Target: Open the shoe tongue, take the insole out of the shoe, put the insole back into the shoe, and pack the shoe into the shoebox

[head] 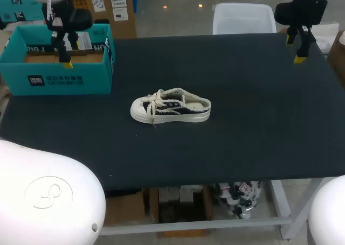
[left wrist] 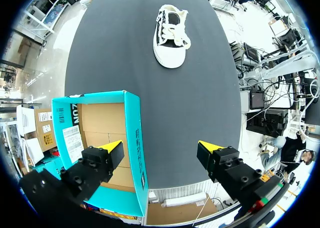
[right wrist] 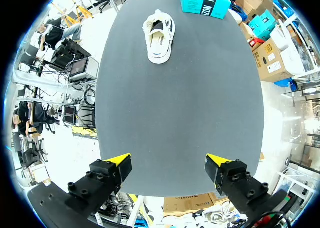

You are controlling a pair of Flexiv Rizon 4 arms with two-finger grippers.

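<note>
A small dark canvas shoe (head: 170, 106) with white sole and laces lies on its sole mid-table, toe to the left; its pale insole shows in the heel opening. The shoe (left wrist: 171, 36) lies to the right of my left gripper (left wrist: 161, 153), which stands open above the near wall of the teal shoebox (left wrist: 97, 148). That shoebox (head: 59, 62) sits open at the table's back left, with my left gripper (head: 63, 55) over it. My right gripper (head: 299, 50) hangs open above the table's right end. In the right wrist view the shoe (right wrist: 160, 36) and the shoebox (right wrist: 204, 1) are far ahead of the open right gripper (right wrist: 168, 164).
The black table (head: 242, 121) spreads wide around the shoe. A white plastic bin (head: 243, 18) stands just behind the table's back edge.
</note>
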